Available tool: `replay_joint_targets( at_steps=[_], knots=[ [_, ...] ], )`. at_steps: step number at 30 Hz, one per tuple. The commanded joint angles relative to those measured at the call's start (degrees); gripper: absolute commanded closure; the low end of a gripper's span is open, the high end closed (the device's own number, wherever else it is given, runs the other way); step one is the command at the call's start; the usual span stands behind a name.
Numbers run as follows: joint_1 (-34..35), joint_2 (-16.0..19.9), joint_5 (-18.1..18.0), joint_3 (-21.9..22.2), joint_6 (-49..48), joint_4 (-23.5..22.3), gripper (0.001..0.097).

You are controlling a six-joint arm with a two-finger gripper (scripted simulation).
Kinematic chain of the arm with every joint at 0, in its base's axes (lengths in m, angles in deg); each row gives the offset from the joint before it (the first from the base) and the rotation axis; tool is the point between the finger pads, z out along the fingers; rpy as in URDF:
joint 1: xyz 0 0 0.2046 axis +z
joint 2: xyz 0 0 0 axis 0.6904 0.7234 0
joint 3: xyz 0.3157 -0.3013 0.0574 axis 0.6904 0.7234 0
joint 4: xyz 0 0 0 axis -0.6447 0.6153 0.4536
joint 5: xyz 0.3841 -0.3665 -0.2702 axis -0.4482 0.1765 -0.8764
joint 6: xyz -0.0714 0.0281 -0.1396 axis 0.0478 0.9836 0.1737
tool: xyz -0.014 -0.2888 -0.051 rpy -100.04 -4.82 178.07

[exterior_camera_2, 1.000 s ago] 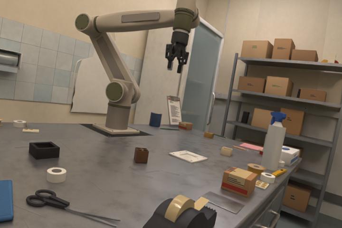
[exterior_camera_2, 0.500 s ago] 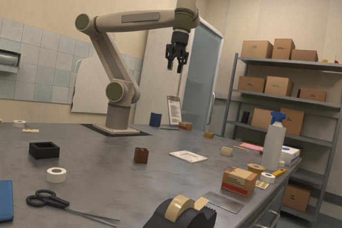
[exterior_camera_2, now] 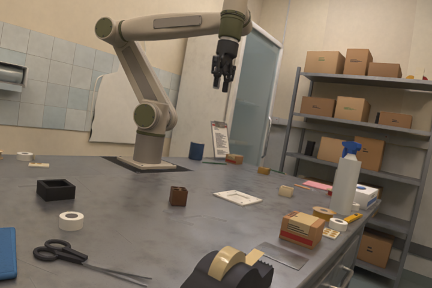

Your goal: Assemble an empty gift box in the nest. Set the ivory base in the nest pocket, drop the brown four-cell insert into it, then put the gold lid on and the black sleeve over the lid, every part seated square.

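Observation:
My gripper (exterior_camera_2: 222, 85) hangs high above the table, open and empty, pointing down. Far below it, the white nest plate (exterior_camera_2: 237, 197) lies flat on the table with its shallow pocket empty. The ivory base (exterior_camera_2: 286, 191) sits to the right of the nest. The brown four-cell insert (exterior_camera_2: 178, 196) stands to the left of the nest. The black sleeve (exterior_camera_2: 56, 189) rests further left, open side up. A small gold box, the lid (exterior_camera_2: 264, 170), sits behind the nest toward the shelf.
The table's right edge runs by a spray bottle (exterior_camera_2: 345, 180), tape rolls and a labelled carton (exterior_camera_2: 301, 229). A tape dispenser (exterior_camera_2: 228, 270), scissors (exterior_camera_2: 62, 253) and a white tape roll (exterior_camera_2: 71, 220) lie in front. A blue cup (exterior_camera_2: 196, 150) and clipboard (exterior_camera_2: 220, 139) stand behind.

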Motion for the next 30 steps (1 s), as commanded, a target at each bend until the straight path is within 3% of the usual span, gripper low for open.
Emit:
replay_joint_targets(
  at_steps=[1, 14, 30],
  knots=[
    [0.00, 0.00, 0.00, -0.09, 1.32, 0.04, 0.0291],
    [0.00, 0.00, 0.00, -0.09, 28.69, 0.04, 0.0291],
    [0.00, -0.01, 0.00, -0.09, 79.01, 0.04, 0.0291]
  ],
)
